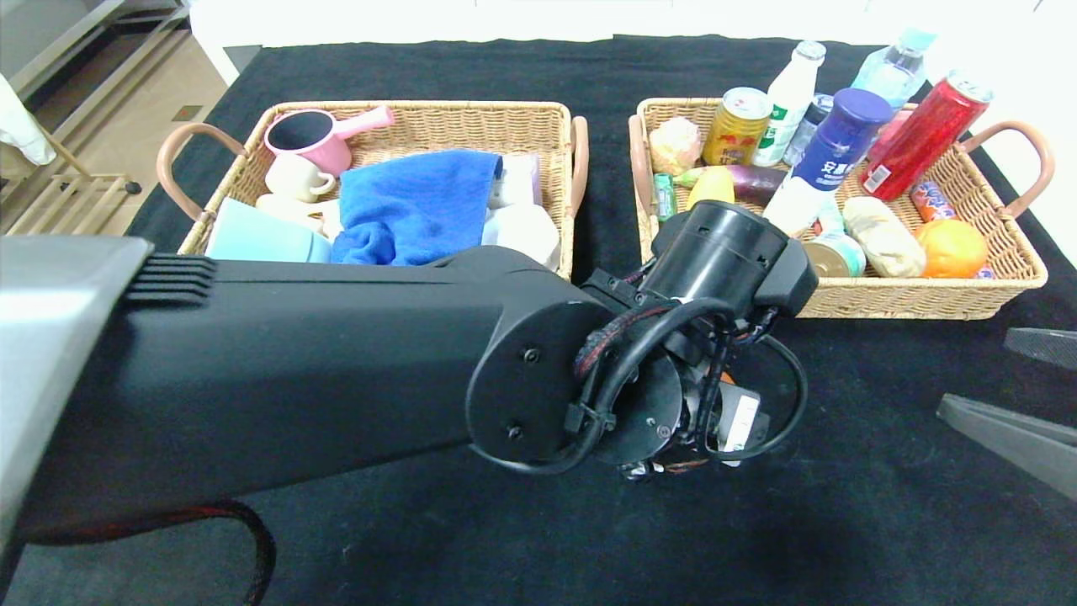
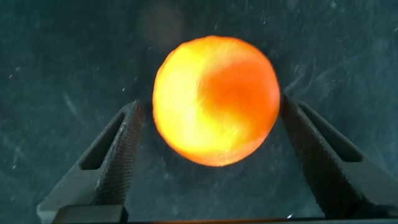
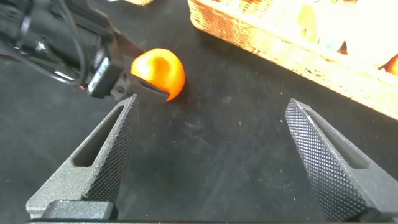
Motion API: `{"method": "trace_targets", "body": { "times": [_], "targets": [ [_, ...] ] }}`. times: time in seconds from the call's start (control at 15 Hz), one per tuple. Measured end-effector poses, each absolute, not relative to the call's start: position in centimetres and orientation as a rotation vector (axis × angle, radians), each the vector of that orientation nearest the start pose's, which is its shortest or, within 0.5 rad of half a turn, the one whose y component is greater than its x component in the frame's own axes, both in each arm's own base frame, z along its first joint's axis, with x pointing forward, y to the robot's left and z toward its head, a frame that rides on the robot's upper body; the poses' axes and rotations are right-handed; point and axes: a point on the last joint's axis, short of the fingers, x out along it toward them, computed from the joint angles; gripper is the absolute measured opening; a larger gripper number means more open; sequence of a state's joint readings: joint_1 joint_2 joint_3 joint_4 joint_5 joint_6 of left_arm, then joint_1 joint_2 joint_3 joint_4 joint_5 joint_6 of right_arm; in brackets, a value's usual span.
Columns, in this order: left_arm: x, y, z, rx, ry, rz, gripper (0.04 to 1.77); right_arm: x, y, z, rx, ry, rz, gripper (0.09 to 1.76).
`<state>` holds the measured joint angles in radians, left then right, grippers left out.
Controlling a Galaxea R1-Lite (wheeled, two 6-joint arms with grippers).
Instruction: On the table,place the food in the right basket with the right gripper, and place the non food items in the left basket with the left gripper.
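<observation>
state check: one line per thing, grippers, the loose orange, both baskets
left gripper: open, fingers either side of the orange, small gaps showing
orange: on the table, between the baskets' near side and the robot, not lifted
right gripper: open, empty, low over the table at the right
left basket: holds blue towel, mugs, pink saucepan
right basket: full of bottles, cans, food

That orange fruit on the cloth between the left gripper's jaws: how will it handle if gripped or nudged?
The orange fruit looks round and smooth, so it probably rolls if nudged. The left gripper straddles it with jaws open; an off-centre squeeze might squirt it out.
</observation>
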<state>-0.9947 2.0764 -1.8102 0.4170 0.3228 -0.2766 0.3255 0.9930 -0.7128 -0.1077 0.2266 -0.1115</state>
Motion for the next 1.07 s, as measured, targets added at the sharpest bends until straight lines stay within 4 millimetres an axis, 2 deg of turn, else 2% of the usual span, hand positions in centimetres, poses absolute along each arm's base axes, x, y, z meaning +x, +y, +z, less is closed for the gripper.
{"method": "trace_targets", "body": {
  "times": [0.27,0.47,0.8,1.07],
  "targets": [
    [22.4,-33.2,23.2,0.170,0.626,-0.551,1.65,11.2,4.3,26.2,-0.115,0.120,0.563,1.71],
    [21.6,-31.2,24.3,0.166,0.619,-0.539,1.67,11.1,4.3,26.2,-0.114,0.121,0.559,1.71],
    [19.3,-25.4,26.3,0.131,0.578,-0.503,1.69,11.7,4.5,24.8,-0.120,0.181,0.555,1.71],
    [17.4,-20.0,25.0,0.135,0.463,-0.520,1.70,12.2,4.7,24.3,-0.128,0.211,0.558,1.71]
  ]
}}
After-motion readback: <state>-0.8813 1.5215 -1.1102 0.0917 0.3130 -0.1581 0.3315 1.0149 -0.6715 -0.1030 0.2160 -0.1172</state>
